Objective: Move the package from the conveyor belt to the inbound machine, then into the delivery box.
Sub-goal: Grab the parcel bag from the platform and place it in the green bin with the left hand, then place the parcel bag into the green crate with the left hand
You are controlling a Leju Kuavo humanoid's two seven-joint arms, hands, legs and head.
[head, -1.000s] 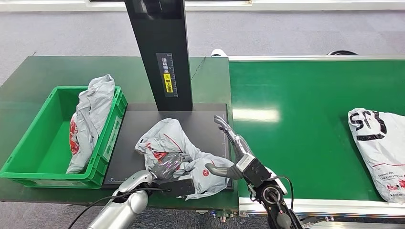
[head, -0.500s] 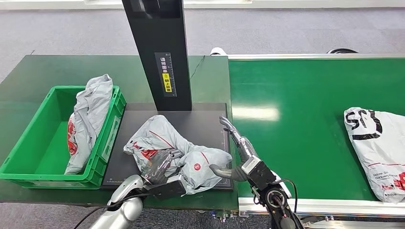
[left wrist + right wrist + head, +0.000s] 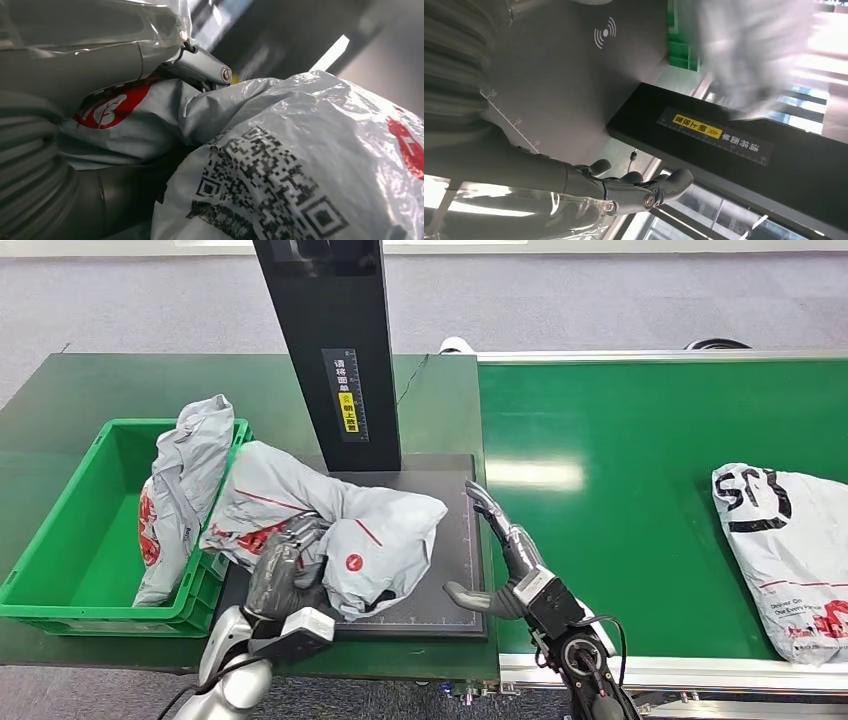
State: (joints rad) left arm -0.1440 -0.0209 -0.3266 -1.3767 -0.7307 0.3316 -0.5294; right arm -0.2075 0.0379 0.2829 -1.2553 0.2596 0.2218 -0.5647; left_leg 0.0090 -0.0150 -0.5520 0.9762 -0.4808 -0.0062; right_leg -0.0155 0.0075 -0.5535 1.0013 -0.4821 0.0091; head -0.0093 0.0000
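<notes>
Left arm: comes up from below, bent at the wrist.
Left hand (image 3: 283, 570): fingers curled round the grey package (image 3: 330, 520), gripping it.
Right arm: reaches forward and leftward.
Right hand (image 3: 500, 555): flat, fingers stretched out and apart, thumb out sideways, holding nothing.

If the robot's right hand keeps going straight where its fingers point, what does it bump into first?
Probably nothing soon. The right hand is open over the right edge of the black scanner plate, its fingers pointing away from the robot. Ahead is bare plate, then green table. The black post stands off to its left, though depth is unclear.
</notes>
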